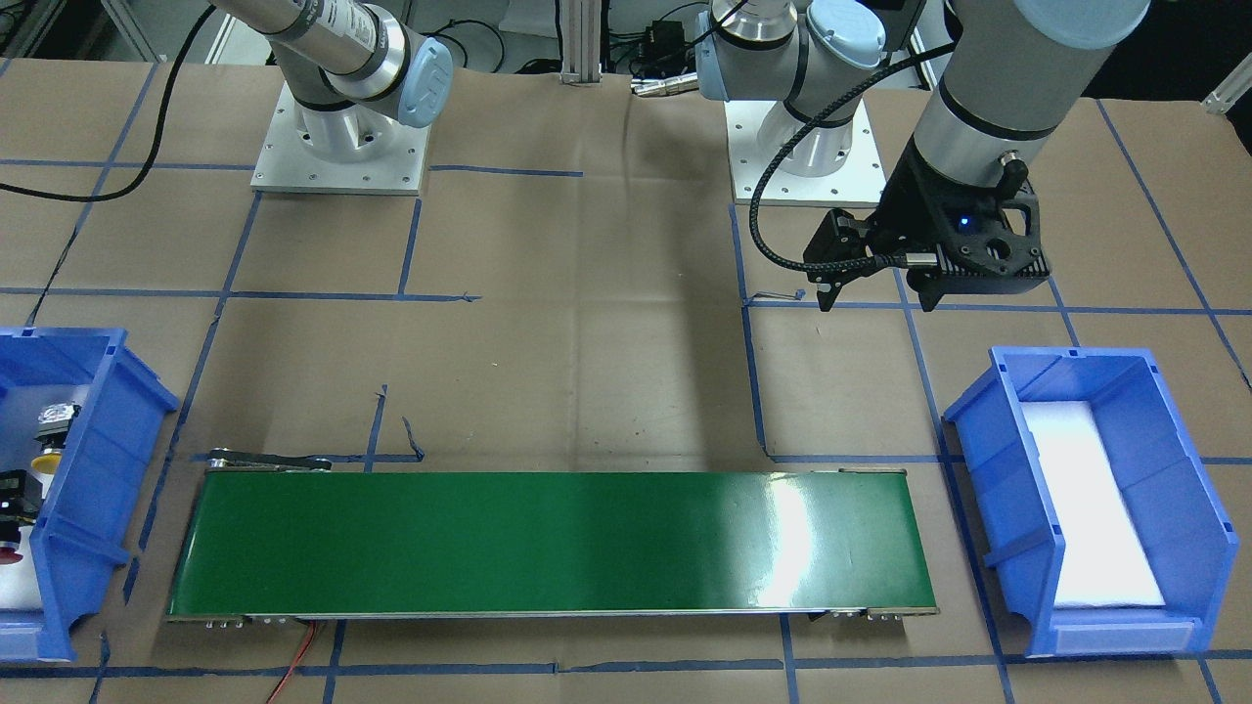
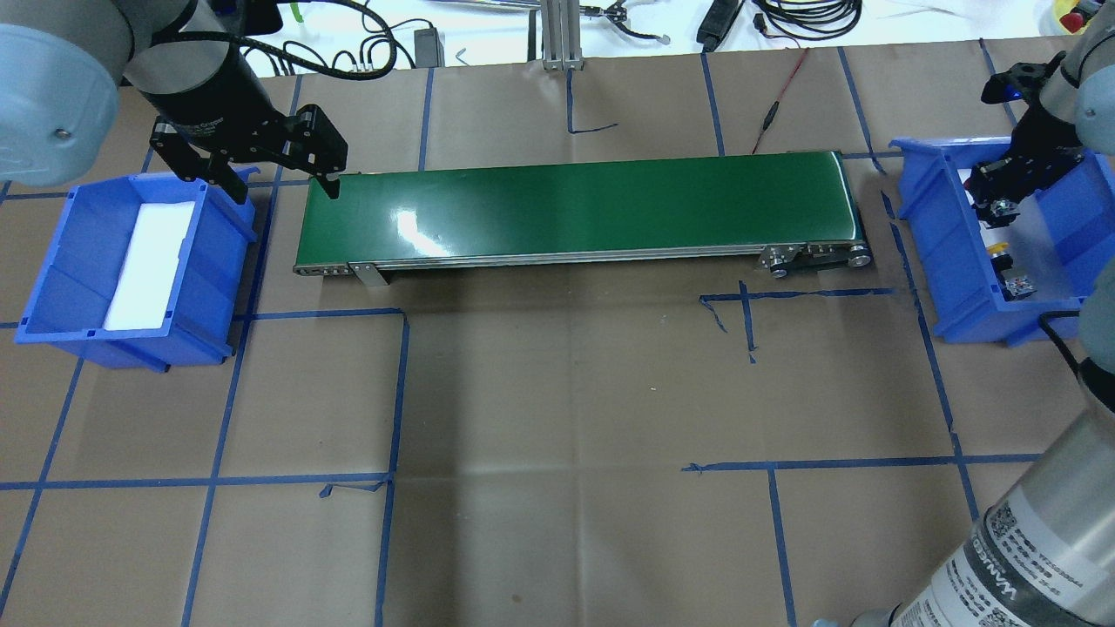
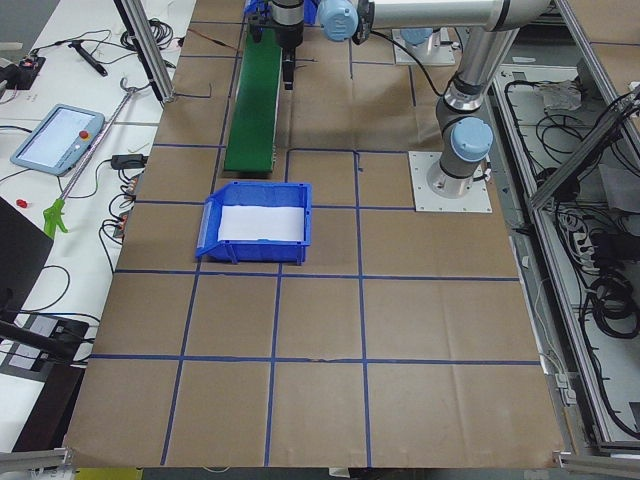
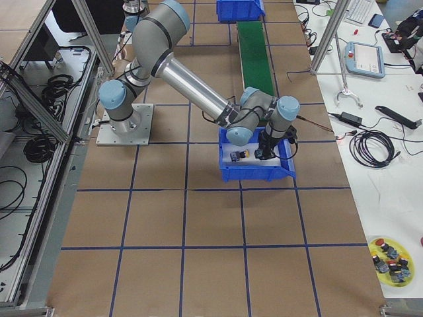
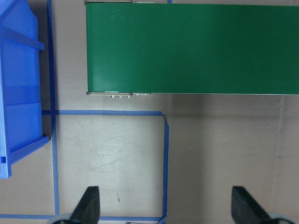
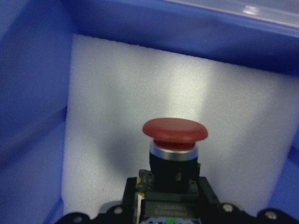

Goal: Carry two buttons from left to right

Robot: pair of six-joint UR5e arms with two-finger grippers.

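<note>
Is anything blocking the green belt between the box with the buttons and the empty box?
Nothing visible does. From the buttons to the far blue box, the green belt is bare; that box holds only white foam.

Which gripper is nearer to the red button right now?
Right. The right gripper is down inside the blue bin, directly at the red button, which sits close in its wrist view. The left gripper hovers open by the conveyor's opposite end, near the other bin.

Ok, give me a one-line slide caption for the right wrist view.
Close-up of a red button against the white foam lining a blue bin.
</note>
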